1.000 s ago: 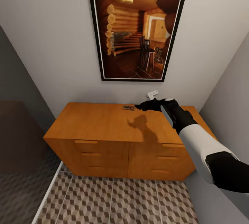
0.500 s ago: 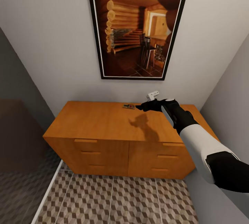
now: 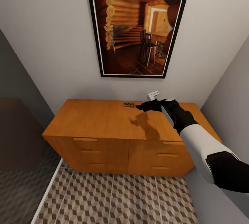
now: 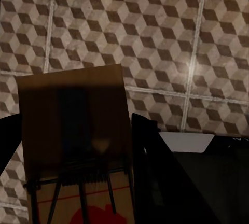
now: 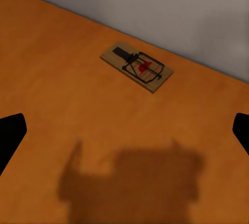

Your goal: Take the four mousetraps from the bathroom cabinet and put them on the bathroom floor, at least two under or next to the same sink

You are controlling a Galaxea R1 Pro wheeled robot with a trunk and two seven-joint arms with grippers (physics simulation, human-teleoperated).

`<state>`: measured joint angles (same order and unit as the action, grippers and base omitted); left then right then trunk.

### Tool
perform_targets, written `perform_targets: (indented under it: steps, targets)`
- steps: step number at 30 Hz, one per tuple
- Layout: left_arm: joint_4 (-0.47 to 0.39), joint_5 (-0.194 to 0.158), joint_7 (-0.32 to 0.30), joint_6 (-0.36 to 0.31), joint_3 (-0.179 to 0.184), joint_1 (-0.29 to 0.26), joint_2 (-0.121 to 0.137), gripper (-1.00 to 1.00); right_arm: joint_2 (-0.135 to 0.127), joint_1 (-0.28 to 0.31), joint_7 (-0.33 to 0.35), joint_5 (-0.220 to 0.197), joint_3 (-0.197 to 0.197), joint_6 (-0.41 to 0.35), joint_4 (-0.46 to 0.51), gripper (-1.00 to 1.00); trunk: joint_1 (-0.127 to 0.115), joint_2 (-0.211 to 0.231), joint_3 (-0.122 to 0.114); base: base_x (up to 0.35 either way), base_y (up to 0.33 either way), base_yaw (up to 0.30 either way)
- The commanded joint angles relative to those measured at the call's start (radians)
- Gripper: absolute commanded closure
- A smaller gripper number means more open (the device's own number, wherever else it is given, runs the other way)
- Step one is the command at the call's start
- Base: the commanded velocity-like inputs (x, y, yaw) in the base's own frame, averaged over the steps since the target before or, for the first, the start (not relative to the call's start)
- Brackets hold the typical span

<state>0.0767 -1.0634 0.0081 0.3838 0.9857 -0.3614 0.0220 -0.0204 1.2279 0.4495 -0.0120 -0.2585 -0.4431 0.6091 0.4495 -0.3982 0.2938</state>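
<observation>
Right gripper (image 3: 139, 106): jaws spread wide and empty, poised over the cabinet top beside a mousetrap; both fingertips (image 5: 10, 133) sit at the edges of the right wrist view.
Left gripper (image 4: 72, 146): jaws closed on a 2nd mousetrap (image 4: 78, 146), dark fingers on either side of the board, above the bathroom floor (image 4: 155, 27).
Mousetrap on cabinet (image 3: 128, 105): 1 lying flat near the back edge, close to the wall, wire and red spot uppermost; clear of the right fingers.
Cabinet (image 3: 103, 137): orange-brown, drawers closed; arm shadow on top.
Wall: framed picture (image 3: 136, 25) hanging above the cabinet.
Bathroom floor: cube-pattern tiles in front of the cabinet.
</observation>
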Motion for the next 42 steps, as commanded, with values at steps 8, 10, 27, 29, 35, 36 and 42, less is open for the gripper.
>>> perform_targets:
  steps: [8, 10, 27, 29, 35, 36, 42]
  targets:
    - [0.002, 0.001, 0.004, 0.003, 0.007, -0.001, -0.001, 1.00, -0.001, 0.001, 0.001, -0.003, -0.004, 0.023, 0.001, -1.00, 0.001, -0.002, 0.002, 0.000, 0.000, 0.000]
    - [0.002, 0.002, 0.004, 0.003, 0.007, -0.001, -0.001, 1.00, -0.001, 0.001, 0.002, -0.004, -0.004, 0.036, 0.001, -1.00, 0.001, -0.002, 0.002, 0.000, 0.000, 0.000]
    - [0.002, 0.001, 0.004, 0.003, 0.007, -0.001, 0.002, 1.00, -0.001, 0.001, 0.078, -0.003, -0.002, 0.055, -0.026, -1.00, 0.001, -0.002, 0.002, 0.046, 0.000, 0.000]
    - [0.002, 0.000, 0.005, 0.003, 0.007, -0.001, 0.002, 1.00, -0.001, 0.001, 0.079, -0.004, -0.002, 0.072, -0.047, -1.00, 0.001, -0.002, 0.002, 0.037, 0.000, 0.000]
    - [0.002, 0.000, 0.009, 0.002, 0.007, -0.001, 0.004, 1.00, -0.001, 0.001, 0.078, -0.002, -0.002, 0.155, -0.080, -1.00, 0.001, -0.002, 0.002, 0.008, 0.000, 0.000]
    - [0.002, 0.000, 0.009, 0.002, 0.007, -0.001, 0.004, 1.00, -0.001, 0.001, 0.078, -0.002, -0.002, 0.158, -0.082, -1.00, 0.001, -0.002, 0.002, 0.001, 0.000, 0.000]
    - [0.002, 0.000, 0.012, 0.001, 0.007, -0.001, 0.016, 1.00, 0.001, 0.001, 0.077, -0.002, -0.001, 0.203, -0.116, -1.00, 0.001, -0.002, 0.002, 0.000, 0.000, 0.000]
